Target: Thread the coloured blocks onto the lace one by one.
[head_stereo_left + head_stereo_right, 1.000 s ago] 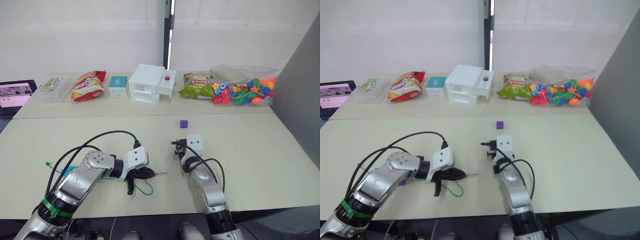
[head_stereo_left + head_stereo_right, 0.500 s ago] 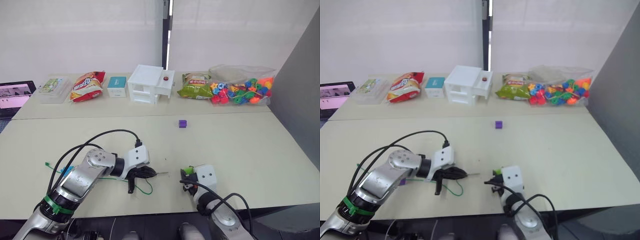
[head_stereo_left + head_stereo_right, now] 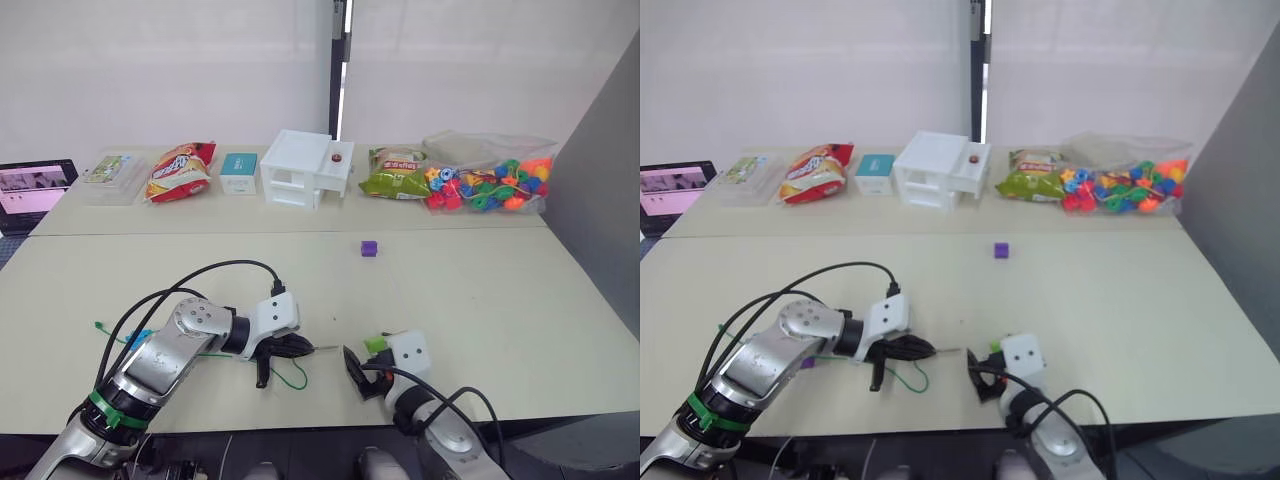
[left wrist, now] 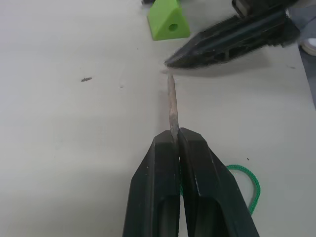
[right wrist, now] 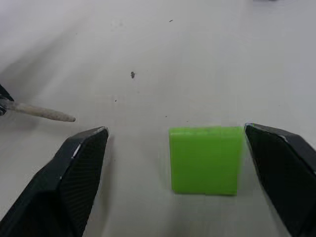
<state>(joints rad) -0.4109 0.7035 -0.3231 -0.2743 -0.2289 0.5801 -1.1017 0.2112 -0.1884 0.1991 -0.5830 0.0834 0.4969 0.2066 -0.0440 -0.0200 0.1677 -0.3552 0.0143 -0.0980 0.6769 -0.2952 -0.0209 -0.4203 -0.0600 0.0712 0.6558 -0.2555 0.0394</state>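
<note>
My left gripper [image 4: 175, 144] is shut on the stiff grey tip [image 4: 171, 101] of the lace, and the green cord [image 3: 291, 379] loops on the table behind it. A light green block [image 5: 206, 159] lies on the table between the fingers of my open right gripper [image 5: 174, 129], up against just one of them. It is just past the lace tip [image 5: 44, 112], close to the table's front edge [image 3: 330, 420]. One purple block [image 3: 368, 248] sits alone mid-table. Beside my left arm are another purple block [image 3: 808, 363] and a blue block [image 3: 134, 341].
Along the back stand a laptop [image 3: 32, 187], a clear box [image 3: 110, 170], a red snack bag [image 3: 178, 170], a teal box [image 3: 238, 172], a white drawer unit [image 3: 305, 168], a green snack bag [image 3: 394, 180] and a bag of beads [image 3: 488, 180]. Black cables [image 3: 200, 275] arch over my left arm.
My right arm drew back from mid-table to the front edge with the light green block, then opened; the block now lies loose between its fingers. The left gripper has kept still.
</note>
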